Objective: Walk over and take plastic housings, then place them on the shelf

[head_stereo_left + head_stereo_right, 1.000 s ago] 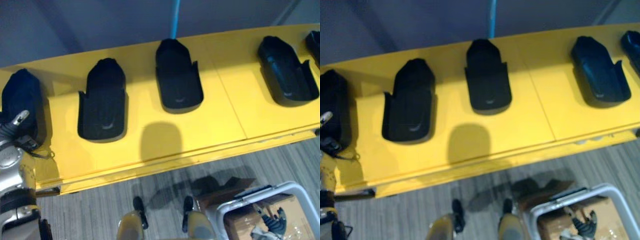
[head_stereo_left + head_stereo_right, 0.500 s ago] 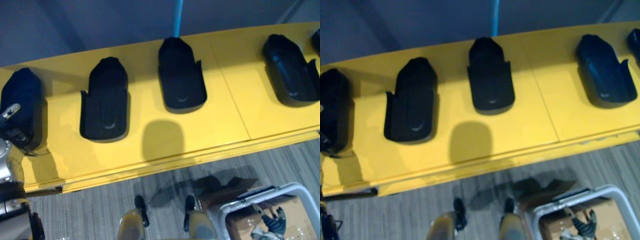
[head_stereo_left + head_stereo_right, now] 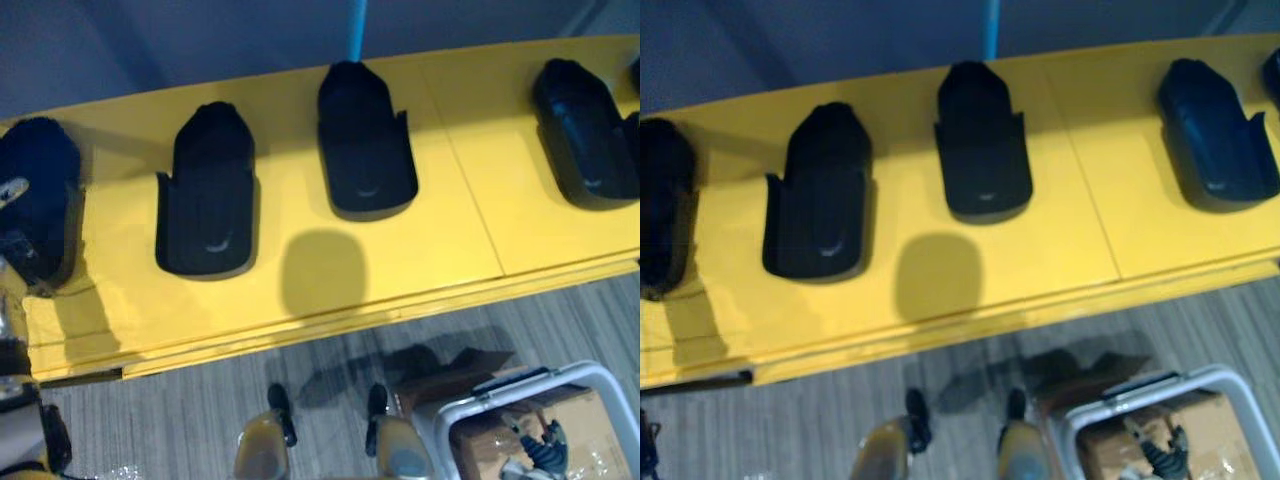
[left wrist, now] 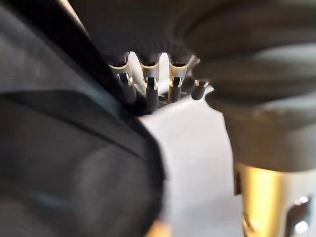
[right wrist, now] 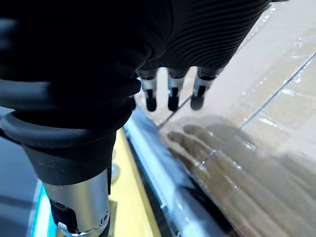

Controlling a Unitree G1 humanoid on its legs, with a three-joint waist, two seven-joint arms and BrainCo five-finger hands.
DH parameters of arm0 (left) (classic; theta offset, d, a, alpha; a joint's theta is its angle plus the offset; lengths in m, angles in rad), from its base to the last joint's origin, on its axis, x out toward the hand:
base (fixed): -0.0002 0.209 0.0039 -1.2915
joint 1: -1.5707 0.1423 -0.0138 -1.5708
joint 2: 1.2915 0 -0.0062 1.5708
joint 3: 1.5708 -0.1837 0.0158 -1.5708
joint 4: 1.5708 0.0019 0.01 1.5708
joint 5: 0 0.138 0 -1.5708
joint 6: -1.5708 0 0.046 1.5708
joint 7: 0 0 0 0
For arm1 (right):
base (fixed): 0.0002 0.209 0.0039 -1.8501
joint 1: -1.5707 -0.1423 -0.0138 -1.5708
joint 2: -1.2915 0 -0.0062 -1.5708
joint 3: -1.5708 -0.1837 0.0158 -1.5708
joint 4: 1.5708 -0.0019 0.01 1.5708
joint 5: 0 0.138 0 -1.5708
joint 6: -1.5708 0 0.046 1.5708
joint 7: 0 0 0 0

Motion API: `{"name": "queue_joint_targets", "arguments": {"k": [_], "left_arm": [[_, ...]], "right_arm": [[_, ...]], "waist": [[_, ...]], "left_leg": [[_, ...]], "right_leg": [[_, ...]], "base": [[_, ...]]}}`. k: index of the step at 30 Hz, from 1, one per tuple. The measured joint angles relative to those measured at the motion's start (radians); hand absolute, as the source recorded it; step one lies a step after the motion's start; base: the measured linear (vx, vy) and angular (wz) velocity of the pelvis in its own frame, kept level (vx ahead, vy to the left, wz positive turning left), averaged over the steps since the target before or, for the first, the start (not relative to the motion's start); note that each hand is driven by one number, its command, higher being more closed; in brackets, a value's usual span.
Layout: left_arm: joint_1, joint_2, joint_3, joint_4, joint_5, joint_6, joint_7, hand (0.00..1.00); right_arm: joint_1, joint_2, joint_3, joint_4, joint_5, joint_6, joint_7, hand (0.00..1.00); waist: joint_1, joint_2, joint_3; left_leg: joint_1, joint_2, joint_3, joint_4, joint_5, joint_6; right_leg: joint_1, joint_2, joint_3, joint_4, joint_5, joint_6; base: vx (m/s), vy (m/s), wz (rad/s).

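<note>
Looking down, I see the yellow shelf (image 3: 300, 290) carrying a row of black plastic housings (image 3: 207, 200), set apart from one another. My left hand (image 4: 150, 91) moves with straight fingers beside the leftmost housing (image 3: 40, 210). My right hand (image 5: 170, 94) hangs relaxed, holding nothing, above a wrapped cardboard box (image 5: 276, 113).

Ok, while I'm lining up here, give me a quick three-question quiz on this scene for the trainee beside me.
1. True or false: the black housings on the yellow shelf are stacked on one another.
2. What lies below the right hand's fingers? A) wrapped cardboard B) a housing C) a metal tray
3. Fill in: the white-rimmed bin on the floor sits toward the robot's ____ side.
Key: 1 false, they lie apart in a row; 2 A; 3 right.
</note>
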Motion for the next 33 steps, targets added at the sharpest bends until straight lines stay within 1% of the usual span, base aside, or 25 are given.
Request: {"name": "queue_joint_targets", "arguments": {"k": [2,3,4,5,7,8,9,10,13,14,16,19,20,22,23,24,25,27,28,29,30,31,32,33], "left_arm": [[0.000,0.000,0.000,-0.111,-0.020,-0.062,0.000,0.00],[0.000,-0.003,0.000,-0.186,-0.019,-0.101,0.000,0.00],[0.005,-0.006,0.000,-0.253,-0.020,-0.138,-0.003,0.00],[0.005,-0.010,0.000,-0.283,-0.020,-0.152,-0.005,0.00],[0.032,-0.049,0.008,-0.402,-0.019,-0.204,-0.014,0.00],[0.047,-0.063,0.009,-0.432,-0.019,-0.213,-0.020,0.00],[0.084,-0.093,0.013,-0.488,-0.019,-0.230,-0.037,0.00],[0.125,-0.123,0.028,-0.532,-0.017,-0.237,-0.052,0.00],[0.201,-0.175,0.090,-0.563,-0.020,-0.247,-0.078,0.00],[0.210,-0.179,0.098,-0.563,-0.019,-0.248,-0.082,0.00],[0.259,-0.206,0.140,-0.564,-0.018,-0.267,-0.091,0.00],[0.308,-0.213,0.168,-0.565,-0.018,-0.269,-0.091,0.00],[0.332,-0.222,0.176,-0.565,-0.018,-0.271,-0.091,0.00],[0.371,-0.255,0.219,-0.567,-0.008,-0.265,-0.082,0.00],[0.401,-0.271,0.247,-0.566,0.021,-0.243,-0.067,0.00],[0.430,-0.284,0.258,-0.564,0.071,-0.216,-0.048,0.00],[0.445,-0.285,0.261,-0.562,0.086,-0.200,-0.042,0.00],[0.478,-0.285,0.268,-0.534,0.193,-0.154,-0.012,0.00],[0.478,-0.284,0.269,-0.516,0.230,-0.138,-0.003,0.00],[0.478,-0.283,0.269,-0.506,0.247,-0.127,-0.001,0.00],[0.480,-0.275,0.269,-0.478,0.280,-0.110,0.004,0.00],[0.482,-0.274,0.270,-0.460,0.314,-0.091,0.005,0.00],[0.484,-0.274,0.270,-0.455,0.334,-0.082,0.004,0.00],[0.496,-0.270,0.270,-0.450,0.398,-0.064,-0.004,0.00]], "right_arm": [[0.000,0.012,0.000,0.000,-0.001,-0.014,-0.005,0.00],[0.001,0.019,0.000,0.000,0.000,-0.019,-0.018,0.00],[0.003,0.023,0.000,0.000,0.000,-0.024,-0.026,0.00],[0.005,0.024,0.000,-0.001,-0.001,-0.029,-0.033,0.00],[0.010,0.025,0.000,-0.009,-0.003,-0.046,-0.051,0.00],[0.010,0.025,0.000,-0.012,-0.005,-0.047,-0.057,0.00],[0.012,0.027,0.000,-0.028,-0.012,-0.050,-0.067,0.00],[0.012,0.027,0.001,-0.051,-0.015,-0.051,-0.069,0.00],[0.010,0.021,0.033,-0.088,-0.041,-0.053,-0.085,0.00],[0.010,0.021,0.041,-0.089,-0.041,-0.053,-0.085,0.00],[0.009,0.021,0.064,-0.089,-0.058,-0.053,-0.085,0.00],[0.006,0.021,0.081,-0.089,-0.080,-0.053,-0.085,0.00],[0.008,0.021,0.081,-0.089,-0.080,-0.053,-0.085,0.00],[0.003,0.020,0.081,-0.089,-0.079,-0.053,-0.085,0.00],[0.003,0.020,0.084,-0.089,-0.079,-0.053,-0.085,0.00],[0.004,0.020,0.085,-0.089,-0.079,-0.051,-0.085,0.00],[0.003,0.020,0.085,-0.089,-0.079,-0.049,-0.085,0.00],[0.004,0.019,0.086,-0.088,-0.078,-0.039,-0.082,0.00],[0.003,0.015,0.086,-0.088,-0.078,-0.037,-0.080,0.00],[0.003,0.013,0.086,-0.088,-0.077,-0.037,-0.076,0.00],[0.003,0.004,0.092,-0.088,-0.075,-0.036,-0.056,0.00],[0.001,-0.011,0.112,-0.089,-0.074,-0.036,-0.041,0.00],[0.001,-0.018,0.120,-0.089,-0.074,-0.037,-0.035,0.00],[0.002,-0.027,0.131,-0.097,-0.070,-0.038,-0.023,0.00]], "waist": [[0.002,-0.001,-0.001],[0.002,-0.002,-0.005],[0.002,-0.002,-0.019],[0.001,-0.001,-0.030],[0.001,-0.001,-0.086],[0.000,0.000,-0.098],[0.001,0.002,-0.123],[0.003,0.006,-0.147],[0.014,0.013,-0.191],[0.019,0.012,-0.198],[0.031,0.009,-0.238],[0.039,0.006,-0.248],[0.049,0.008,-0.263],[0.055,0.009,-0.277],[0.055,0.007,-0.281],[0.059,0.006,-0.281],[0.061,0.005,-0.282],[0.066,-0.002,-0.288],[0.067,-0.002,-0.288],[0.068,-0.002,-0.288],[0.069,0.000,-0.291],[0.071,0.008,-0.299],[0.071,0.007,-0.303],[0.070,0.013,-0.306]], "left_leg": [[0.014,-0.002,0.000,-0.007,0.001,0.000],[0.035,-0.005,0.000,-0.021,0.003,-0.002],[0.050,-0.008,0.002,-0.034,0.004,-0.004],[0.053,-0.009,0.001,-0.040,0.005,-0.005],[0.079,-0.018,0.002,-0.078,0.014,-0.008],[0.093,-0.020,0.002,-0.088,0.015,-0.011],[0.116,-0.022,0.000,-0.104,0.016,-0.012],[0.140,-0.025,0.001,-0.124,0.018,-0.016],[0.181,-0.029,0.002,-0.161,0.024,-0.023],[0.187,-0.030,0.001,-0.165,0.025,-0.024],[0.195,-0.037,0.000,-0.188,0.034,-0.022],[0.223,-0.037,-0.007,-0.204,0.038,-0.020],[0.224,-0.036,-0.012,-0.208,0.039,-0.018],[0.223,-0.040,-0.020,-0.218,0.046,-0.014],[0.223,-0.046,-0.029,-0.230,0.055,-0.010],[0.223,-0.050,-0.034,-0.239,0.063,-0.009],[0.223,-0.052,-0.036,-0.243,0.067,-0.009],[0.223,-0.065,-0.050,-0.265,0.089,-0.004],[0.223,-0.070,-0.055,-0.273,0.099,-0.003],[0.223,-0.073,-0.056,-0.281,0.104,-0.003],[0.226,-0.078,-0.056,-0.299,0.118,-0.003],[0.226,-0.081,-0.056,-0.322,0.132,-0.004],[0.229,-0.084,-0.056,-0.337,0.142,-0.005],[0.231,-0.086,-0.057,-0.354,0.151,-0.010]], "right_leg": [[0.019,0.000,-0.001,-0.015,0.004,0.005],[0.041,0.000,-0.002,-0.029,0.006,0.008],[0.058,0.000,-0.003,-0.047,0.009,0.012],[0.065,0.000,-0.005,-0.057,0.011,0.016],[0.095,-0.001,-0.014,-0.097,0.020,0.022],[0.110,-0.002,-0.019,-0.105,0.020,0.023],[0.133,-0.002,-0.026,-0.117,0.020,0.022],[0.152,-0.001,-0.028,-0.125,0.020,0.022],[0.184,0.000,-0.031,-0.139,0.020,0.022],[0.188,0.000,-0.031,-0.140,0.020,0.022],[0.190,-0.005,-0.036,-0.141,0.020,0.022],[0.220,-0.006,-0.055,-0.148,0.030,0.017],[0.221,-0.005,-0.057,-0.150,0.040,0.017],[0.221,-0.006,-0.062,-0.153,0.051,0.016],[0.221,-0.011,-0.074,-0.153,0.054,0.016],[0.222,-0.013,-0.086,-0.153,0.058,0.011],[0.221,-0.014,-0.087,-0.153,0.059,0.011],[0.223,-0.022,-0.093,-0.159,0.059,0.011],[0.226,-0.026,-0.100,-0.163,0.059,0.011],[0.227,-0.027,-0.105,-0.166,0.059,0.011],[0.225,-0.029,-0.108,-0.171,0.059,0.011],[0.218,-0.030,-0.108,-0.175,0.059,0.010],[0.218,-0.030,-0.108,-0.178,0.059,0.010],[0.218,-0.030,-0.109,-0.185,0.056,0.009]], "base": [[0.02,-0.003,0.00],[0.06,-0.011,-0.03],[0.07,-0.014,0.00],[0.08,-0.018,0.02],[0.12,-0.017,0.06],[0.15,-0.012,0.07],[0.15,-0.008,0.05],[0.13,-0.006,0.04],[0.10,0.003,0.02],[0.06,0.010,0.02],[0.05,0.020,0.08],[0.02,0.025,0.10],[-0.01,0.045,0.09],[-0.02,0.043,0.13],[-0.05,0.030,0.20],[-0.06,0.030,0.19],[-0.07,0.023,0.14],[-0.09,0.014,0.17],[-0.09,0.002,0.18],[-0.10,-0.006,0.12],[-0.12,-0.016,0.05],[-0.12,-0.018,0.03],[-0.11,-0.023,0.06],[-0.11,-0.032,-0.02]]}}
